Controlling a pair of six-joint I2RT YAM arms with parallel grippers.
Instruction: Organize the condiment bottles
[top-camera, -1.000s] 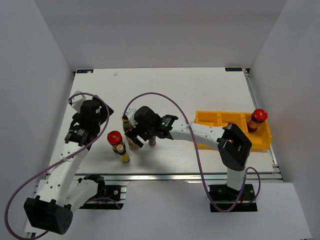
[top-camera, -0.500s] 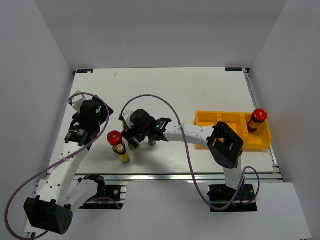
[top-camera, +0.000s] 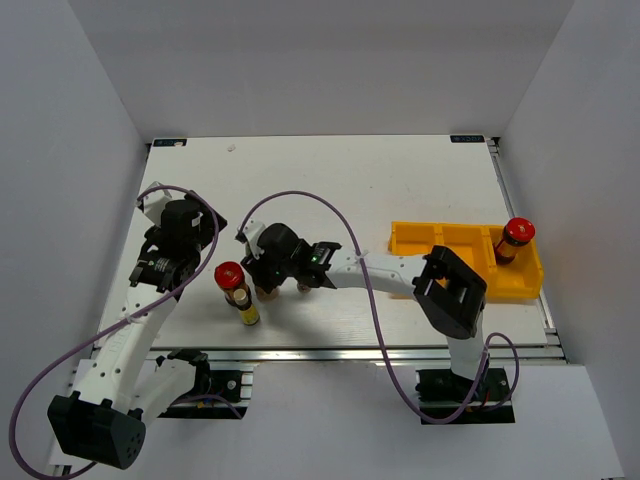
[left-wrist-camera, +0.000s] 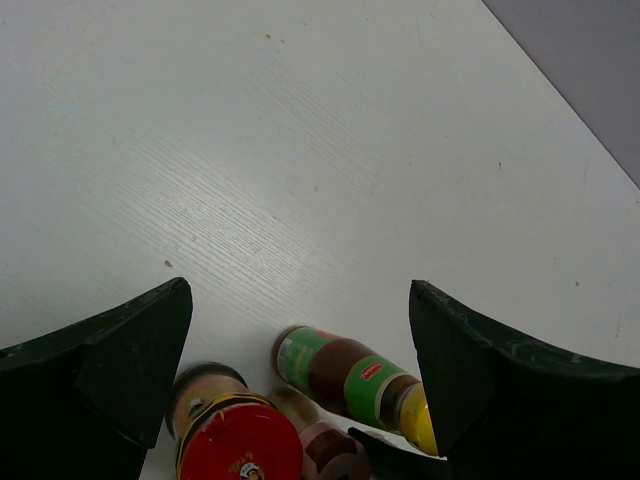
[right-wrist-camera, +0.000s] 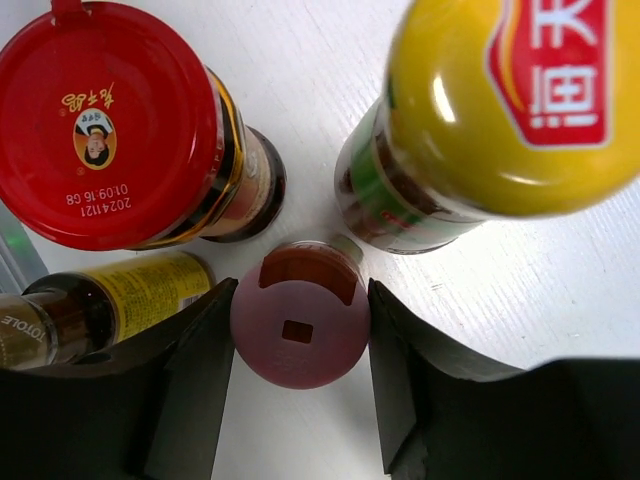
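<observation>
Condiment bottles stand bunched at the near left of the white table (top-camera: 380, 180). The pink-capped bottle (right-wrist-camera: 300, 330) is in the middle of the bunch, and the right gripper (right-wrist-camera: 300, 298) reaches down over it. Its jaws are closed in on the pink cap from both sides and pinch it.

The space around that cap is tight. A red-capped jar (right-wrist-camera: 110, 125) stands just beside it on one side. A yellow-capped bottle (right-wrist-camera: 510, 100) with a green label is just beside it on the other. A slim bottle with a yellow label (right-wrist-camera: 110, 300) sits right against one finger. In the top view a small dark bottle (top-camera: 305, 287) stands just to the right of the gripper body.

The left gripper (left-wrist-camera: 298, 290) hovers over bare table to the left of the cluster. Its jaws are spread wide and hold nothing.

The yellow compartment tray (top-camera: 440, 240) lies at the right side of the table, well apart from the bunch. A second red-capped jar (top-camera: 515, 238) stands upright in its rightmost compartment. The tray's other compartments are partly hidden by the right arm.

Against a second ago, the right gripper has shifted a little leftward and its elbow has swung left with it. The gripper now covers a slim bottle that showed beside it then. The left arm and the jar in the tray have not moved.
</observation>
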